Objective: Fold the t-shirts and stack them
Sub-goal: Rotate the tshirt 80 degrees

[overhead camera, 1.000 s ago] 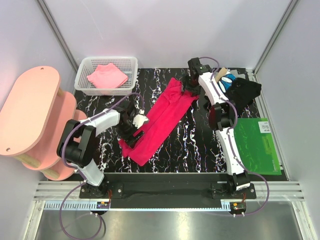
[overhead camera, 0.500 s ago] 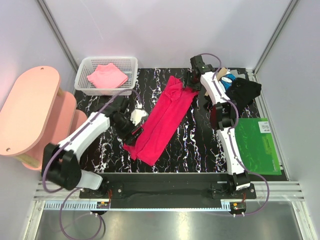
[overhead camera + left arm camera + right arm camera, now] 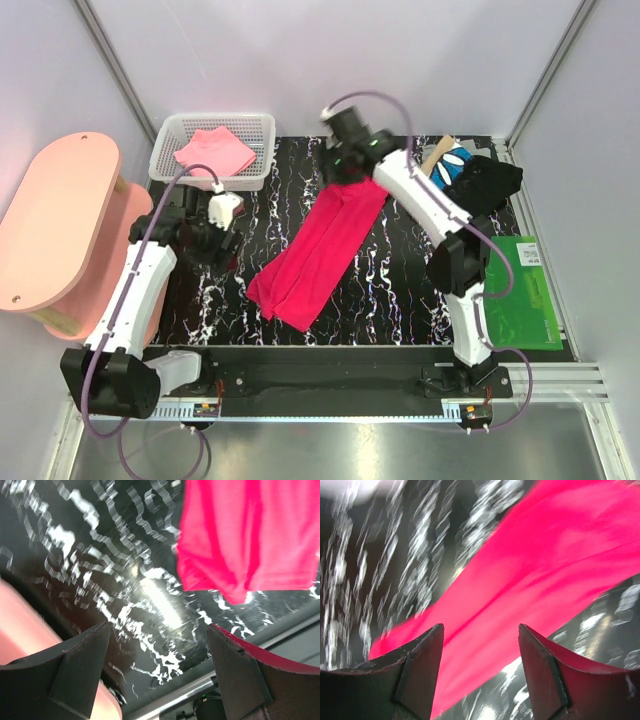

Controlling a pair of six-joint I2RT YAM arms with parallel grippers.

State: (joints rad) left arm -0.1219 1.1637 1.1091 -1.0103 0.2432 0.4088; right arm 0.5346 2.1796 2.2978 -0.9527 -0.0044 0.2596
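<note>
Table (image 3: 400, 290), black marbled: main change on it is the red shirt (image 3: 315, 255). It lies free now as a long narrow diag. strip, folded lengthwise. Far end sits just R of the basket (image 3: 215, 120) at its near-rim level; near end runs toward the arm bases, below and R of the basket. One sec ago both ends had a gripper at them; now only the far end has one over it.

L arm (image 3: 135, 290) has swung off the shirt's near-L edge and out toward the basket side. R arm (image 3: 430, 200) has reached across from the shirt's far R corner to its far L corner, closer to the basket.

Black shirt (image 3: 490, 185) and blue-and-white shirt (image 3: 455, 160) are piled well R of the basket in the same back row, same spot as before. Pink shirt (image 3: 215, 152) is inside the basket, untouched.

L gripper (image 3: 158, 630): just near-side of the basket, jaws wide apart, nothing between them, shirt hem well clear. R gripper (image 3: 480, 627): over the shirt's far end, R of the basket, jaws apart, cloth seen under them but not pinched.

Meaning, prob.: lengthwise fold done and let go. Crosswise fold(s) not yet done, then stacking w/ the pile far R of the basket.
</note>
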